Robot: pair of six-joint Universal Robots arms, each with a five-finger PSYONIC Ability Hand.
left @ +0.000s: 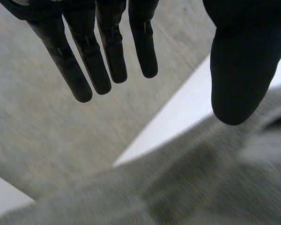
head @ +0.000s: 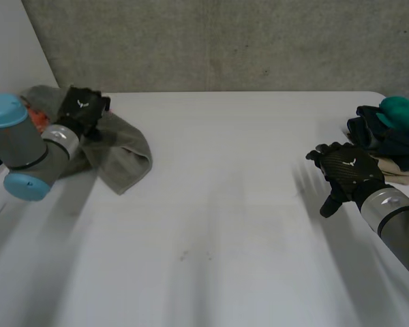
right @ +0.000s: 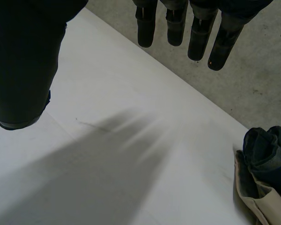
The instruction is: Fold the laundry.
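A grey-green cloth [head: 119, 153] lies crumpled at the far left of the white table [head: 225, 218], on a small heap with a bit of orange fabric [head: 33, 112] behind it. My left hand [head: 82, 107] hovers over the heap's far part. In the left wrist view its fingers [left: 91, 61] are straight and its thumb [left: 239, 65] stands apart, with the grey cloth [left: 187, 187] below and nothing held. My right hand [head: 344, 174] hangs open above the table's right side, beside a pile of clothes. Its fingers [right: 196, 33] and thumb [right: 23, 70] are spread over bare table.
A pile of dark, teal and beige clothes [head: 392, 139] sits at the table's right edge, and its dark and beige folds [right: 264, 173] lie beside my right hand. A grey wall [head: 225, 41] runs behind the table's far edge.
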